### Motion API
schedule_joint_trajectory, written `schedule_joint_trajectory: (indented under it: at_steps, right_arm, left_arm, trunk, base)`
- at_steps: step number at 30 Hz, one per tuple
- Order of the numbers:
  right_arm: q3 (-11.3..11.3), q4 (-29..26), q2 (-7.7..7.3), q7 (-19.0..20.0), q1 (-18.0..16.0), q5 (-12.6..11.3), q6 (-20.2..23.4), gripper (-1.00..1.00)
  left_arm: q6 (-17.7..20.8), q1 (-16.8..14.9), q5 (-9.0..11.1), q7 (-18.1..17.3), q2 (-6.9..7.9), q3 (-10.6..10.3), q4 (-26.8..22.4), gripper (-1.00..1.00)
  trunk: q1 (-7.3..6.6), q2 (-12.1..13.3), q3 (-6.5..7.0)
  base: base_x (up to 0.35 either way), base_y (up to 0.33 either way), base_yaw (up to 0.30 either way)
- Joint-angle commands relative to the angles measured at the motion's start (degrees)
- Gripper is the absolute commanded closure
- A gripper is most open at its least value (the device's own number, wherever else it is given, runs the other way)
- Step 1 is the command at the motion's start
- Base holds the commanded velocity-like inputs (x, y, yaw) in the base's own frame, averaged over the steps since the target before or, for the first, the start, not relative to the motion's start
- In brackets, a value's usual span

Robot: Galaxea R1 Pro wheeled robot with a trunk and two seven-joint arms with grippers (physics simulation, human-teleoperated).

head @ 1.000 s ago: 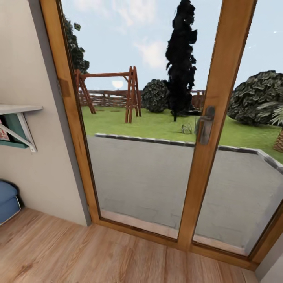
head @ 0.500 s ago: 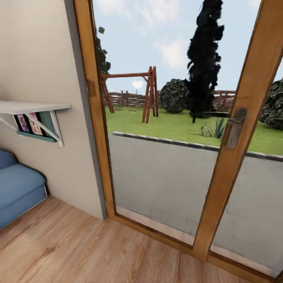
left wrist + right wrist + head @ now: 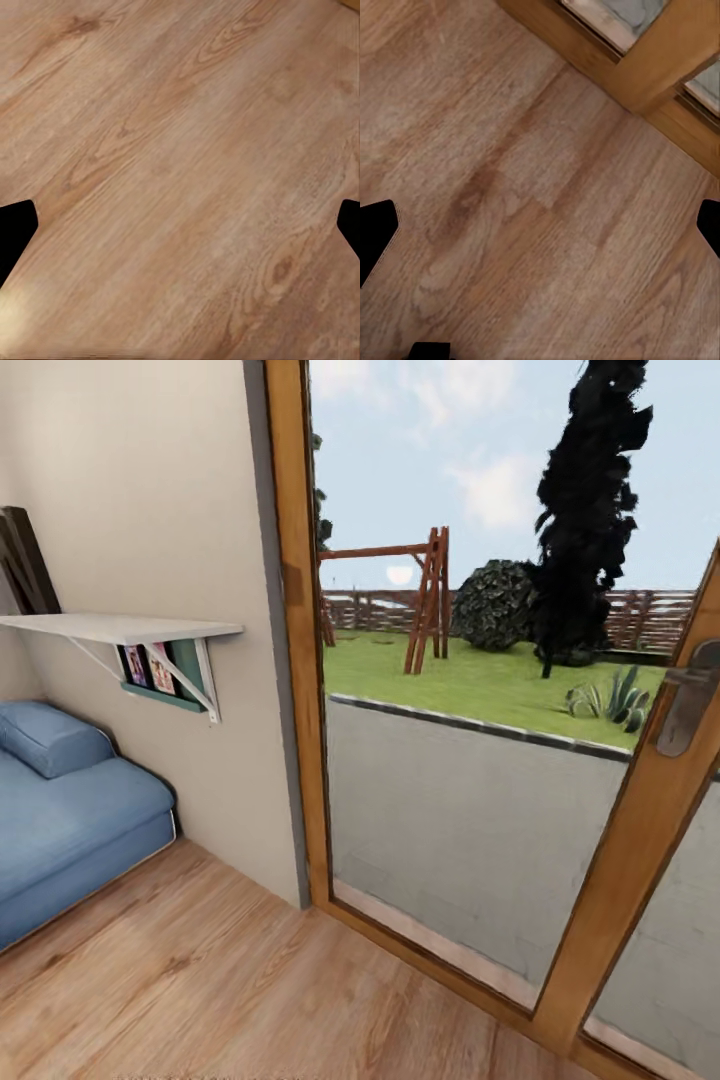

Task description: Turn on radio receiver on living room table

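The radio receiver and the coffee table are out of view. In the head view I face a corner of the living room, with light wood plank floor [image 3: 200, 980], a beige wall [image 3: 140, 490] and the end of a blue sofa [image 3: 60, 810] at the left. My left gripper [image 3: 180, 229] hangs open over bare floor, its dark fingertips [image 3: 15, 232] far apart with nothing between them. My right gripper [image 3: 540, 232] is open too, above floor planks close to the wooden door frame [image 3: 660, 67].
A tall glass door in a wooden frame [image 3: 298, 660] stands straight ahead, its metal handle [image 3: 688, 705] at the right, with a garden beyond. A white wall shelf [image 3: 120, 628] with books under it juts out above the sofa. Open floor lies in front.
The whole head view has swung left: the door frame and garden slid to the right, and the shelf and blue sofa have come further into the picture. This is camera motion.
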Motion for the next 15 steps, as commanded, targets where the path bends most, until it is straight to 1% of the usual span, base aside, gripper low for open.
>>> schedule_joint_trajectory:
  at_steps: [1, 15]
  right_arm:
    - [0.0, 0.0, 0.0, 0.0, 0.0, 0.0, 0.0, -1.0]
    - [0.0, 0.0, 0.0, 0.35, 0.0, 0.0, 0.0, -1.0]
  left_arm:
    - [0.0, 0.0, 0.0, 0.0, 0.0, 0.02, 0.0, -1.0]
    - [-0.07, 0.0, 0.0, 0.0, -0.07, 0.06, 0.0, -1.0]
  trunk:
    - [0.0, 0.0, 0.0]
    - [0.0, 0.0, 0.0]
  base:
    - [0.0, 0.0, 0.299]
    - [0.0, 0.0, 0.299]
